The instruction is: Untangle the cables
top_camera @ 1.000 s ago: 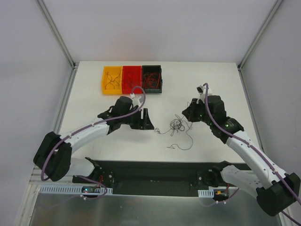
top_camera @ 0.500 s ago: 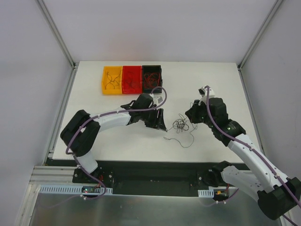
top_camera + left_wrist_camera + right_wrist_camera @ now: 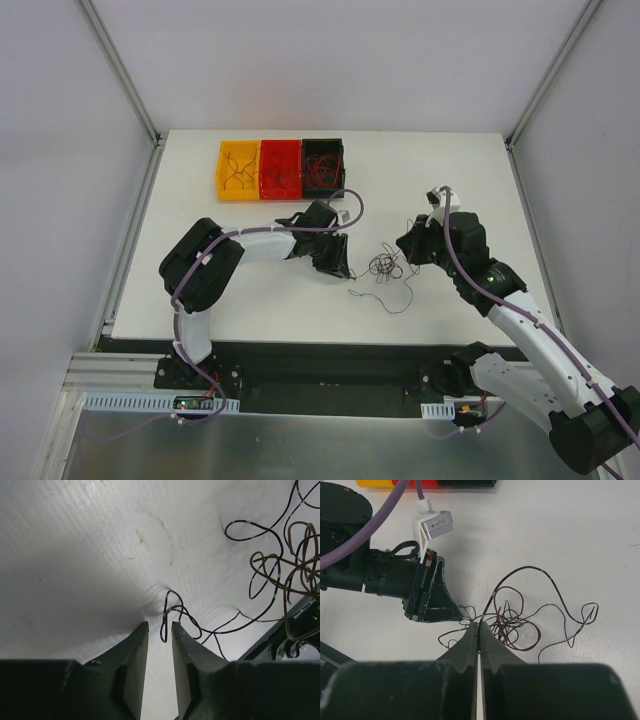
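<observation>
— Since the earlier frames the left arm (image 3: pixel 265 243) has folded up tighter, with its elbow drawn in to the right. The left end effector (image 3: pixel 341 264) has slid closer to the cables (image 3: pixel 383 265).
— How wide is it?
— Barely spread, with a narrow gap between its two dark fingers (image 3: pixel 135 647), tips low over the white table (image 3: pixel 75 555). One black loop of wire lies right at that gap. I cannot tell whether it touches a finger.
— And the right arm (image 3: pixel 530 330)?
— It reaches in from the right, wrist bent down. The right end effector (image 3: pixel 479 629) is pressed together, pinching a black strand that arches up out of its tips.
— Where is the tangle?
— Hanging above the table between the two end effectors, just beside each. Brown and black loops are knotted together, and one loose tail trails toward the near edge.
</observation>
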